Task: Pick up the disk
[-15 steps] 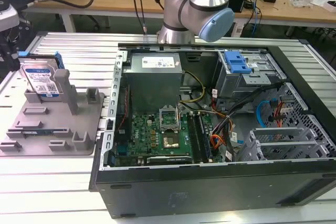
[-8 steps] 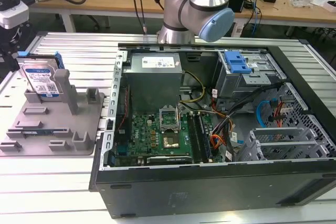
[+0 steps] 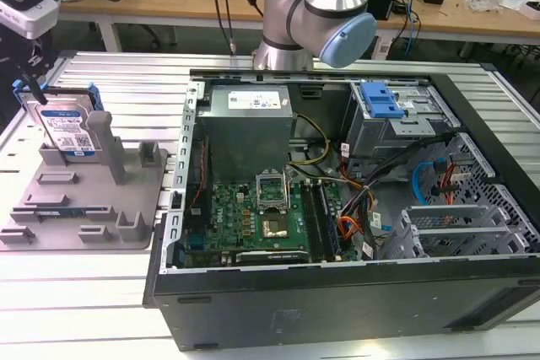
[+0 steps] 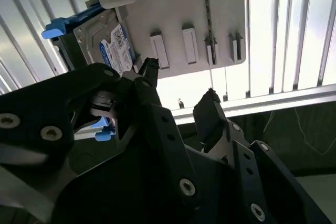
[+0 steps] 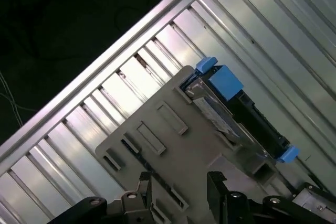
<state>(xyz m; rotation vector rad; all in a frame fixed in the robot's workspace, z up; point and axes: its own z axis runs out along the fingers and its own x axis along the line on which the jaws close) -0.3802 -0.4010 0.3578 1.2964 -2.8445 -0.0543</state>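
The disk (image 3: pixel 67 128) stands on edge in a slot at the back of the grey fixture plate (image 3: pixel 84 208), at the exterior view's left. It is silver with a white-and-blue label and blue side rails. My gripper (image 3: pixel 30 83) hangs just above and behind the disk's top corner. In the second wrist view the black fingers (image 4: pixel 149 72) are spread, my gripper (image 4: pixel 181 85) is open with nothing between them, and the disk (image 4: pixel 105 43) lies beyond the fingertips. In the first wrist view my gripper (image 5: pixel 180 184) is over the plate (image 5: pixel 157 140), apart from the disk (image 5: pixel 231 106).
An open computer case (image 3: pixel 337 309) takes up the middle and the exterior view's right, with a blue-latched drive cage (image 3: pixel 380 103) inside. The arm's base (image 3: pixel 312 6) stands behind it. The ribbed aluminium table (image 3: pixel 126 82) ends at an edge (image 5: pixel 105 72) close to the plate.
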